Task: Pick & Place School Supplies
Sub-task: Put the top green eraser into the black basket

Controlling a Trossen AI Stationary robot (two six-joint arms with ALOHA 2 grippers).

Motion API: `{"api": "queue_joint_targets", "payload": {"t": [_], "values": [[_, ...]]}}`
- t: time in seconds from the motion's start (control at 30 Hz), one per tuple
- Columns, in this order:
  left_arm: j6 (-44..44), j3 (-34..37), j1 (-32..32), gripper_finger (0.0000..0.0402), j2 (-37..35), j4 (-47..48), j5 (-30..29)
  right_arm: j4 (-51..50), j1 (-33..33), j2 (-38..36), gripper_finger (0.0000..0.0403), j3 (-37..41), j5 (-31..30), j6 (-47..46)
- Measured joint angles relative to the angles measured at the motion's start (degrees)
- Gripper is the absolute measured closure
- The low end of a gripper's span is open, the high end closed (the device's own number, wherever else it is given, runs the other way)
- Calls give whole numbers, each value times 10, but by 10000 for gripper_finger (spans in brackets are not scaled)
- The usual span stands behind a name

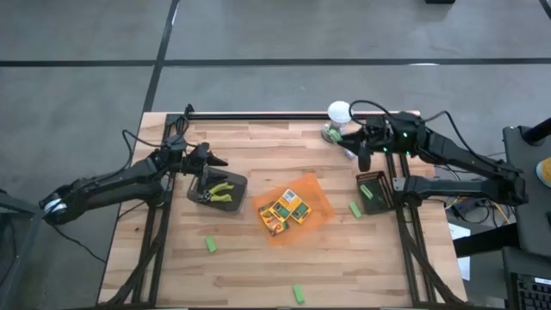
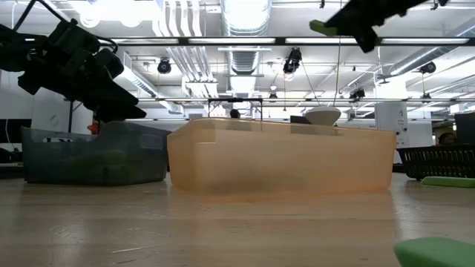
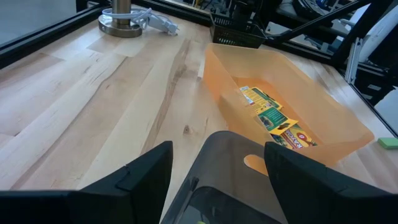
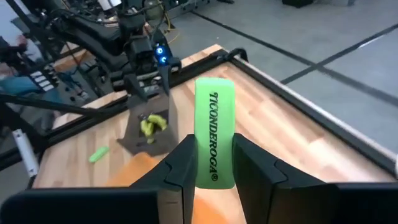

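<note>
My right gripper (image 4: 213,149) is shut on a bright green eraser (image 4: 214,112) printed TICONDEROGA, high above the table's far right part (image 1: 363,157). In the low view the eraser (image 2: 323,28) shows at the top. My left gripper (image 1: 211,161) stands open over a dark bin (image 1: 217,191) that holds yellow-green plier-like tools (image 1: 225,191). The bin's wall (image 3: 230,162) shows between its fingers. Crayon boxes (image 1: 286,211) lie flat in the orange tray (image 1: 320,207). Loose green pieces (image 1: 211,244) (image 1: 298,294) (image 1: 354,209) lie on the wood. My right gripper pinches the eraser between its two fingers, which press on the long narrow sides near the eraser's back end (image 4: 214,177). The fingers lie along the eraser. Its printed face is toward the wrist camera, and its free end sticks out past the fingertips. It is lifted clear of the table.
A white round-headed lamp (image 1: 338,113) with a cable stands at the far edge. A black basket (image 1: 375,191) with a green piece in it sits by the right arm's base. Bare wood lies along the near edge and at the table's left.
</note>
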State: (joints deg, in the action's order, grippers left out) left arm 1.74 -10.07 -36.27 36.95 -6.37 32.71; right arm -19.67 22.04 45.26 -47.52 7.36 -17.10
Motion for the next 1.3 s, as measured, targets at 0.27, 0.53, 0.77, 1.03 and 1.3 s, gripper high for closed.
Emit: {"api": "queue_joint_targets", "payload": {"t": [0.27, 0.53, 0.77, 1.03, 1.3], "values": [[0, 0, 0, 142, 0, 0, 0, -39, -5, -104, 307, 112, -10, -88], [0, 0, 0, 142, 0, 0, 0, -90, -4, -164, 315, 186, -26, -196], [0, 0, 0, 142, 0, 0, 0, -133, -4, -186, 306, 205, -17, -237], [0, 0, 0, 142, 0, 0, 0, -268, -4, -194, 303, 143, -13, -249], [0, 0, 0, 142, 0, 0, 0, -393, -5, -194, 303, 108, 16, -270]]}}
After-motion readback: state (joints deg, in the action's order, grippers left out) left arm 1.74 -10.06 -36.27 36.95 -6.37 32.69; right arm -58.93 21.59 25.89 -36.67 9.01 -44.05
